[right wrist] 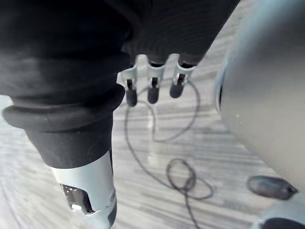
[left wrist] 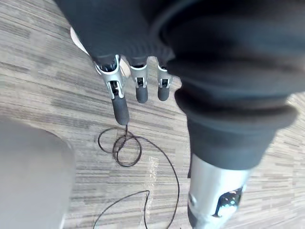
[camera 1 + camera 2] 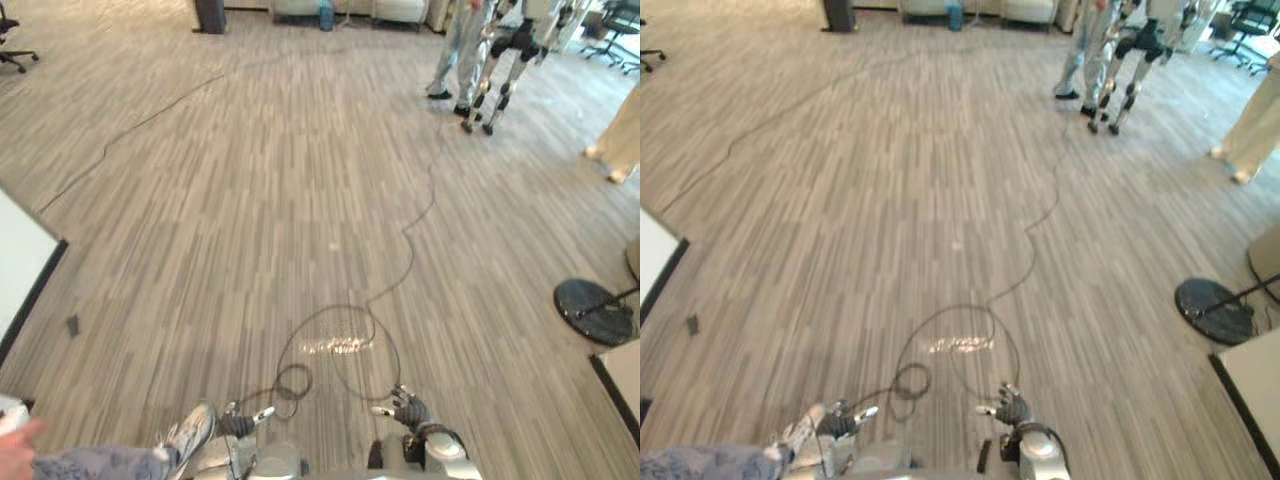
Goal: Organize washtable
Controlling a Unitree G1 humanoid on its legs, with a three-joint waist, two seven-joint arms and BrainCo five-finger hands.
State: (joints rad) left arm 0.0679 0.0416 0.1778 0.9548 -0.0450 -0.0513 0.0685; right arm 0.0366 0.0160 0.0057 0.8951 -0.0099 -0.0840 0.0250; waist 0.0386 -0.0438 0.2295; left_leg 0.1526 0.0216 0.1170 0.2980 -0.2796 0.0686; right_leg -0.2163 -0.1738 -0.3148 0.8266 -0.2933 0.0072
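I am looking down at a striped wood-look floor point(image 3: 300, 200). My left hand point(image 3: 243, 418) hangs low at the bottom of the view, and in the left wrist view its fingers point(image 2: 120, 107) point straight down over the floor, open and holding nothing. My right hand point(image 3: 410, 410) hangs low beside it. Its fingers point(image 1: 152, 93) are relaxed and hold nothing either. A white table edge point(image 3: 20, 265) with a dark rim shows at the far left.
Close at the lower left are a person's hand point(image 3: 15, 450), sleeve point(image 3: 95, 465) and grey shoe point(image 3: 190, 430). A round black stand base point(image 3: 595, 310) and a table corner point(image 3: 622, 378) lie to the right. A person point(image 3: 460, 50) and another robot point(image 3: 512, 55) stand far back right.
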